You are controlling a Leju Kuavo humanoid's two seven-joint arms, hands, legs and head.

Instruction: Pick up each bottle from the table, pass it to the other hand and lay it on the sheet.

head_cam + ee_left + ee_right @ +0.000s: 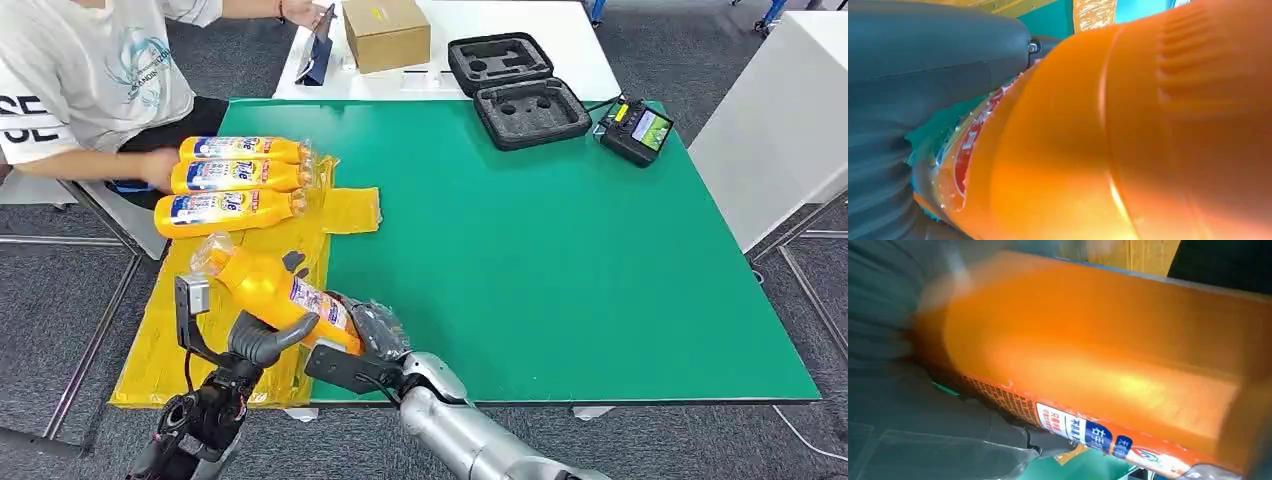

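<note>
An orange bottle (262, 288) with a clear cap hangs tilted over the near edge of the yellow sheet (165, 345), cap toward the far left. My left hand (268, 338) wraps its middle, the grey thumb across the front. My right hand (370, 335) grips its base end. In the left wrist view the bottle (1128, 150) lies against the left hand (923, 65). In the right wrist view the bottle (1098, 350) lies against the right hand (923, 430). Three more orange bottles (240, 177) lie side by side at the sheet's far end.
A person sits at the far left, one hand (155, 168) touching the laid bottles. On the green table (560, 250) stand an open black foam case (520, 90) and a handheld controller (636, 128) at the back. A cardboard box (385, 32) sits on the white table beyond.
</note>
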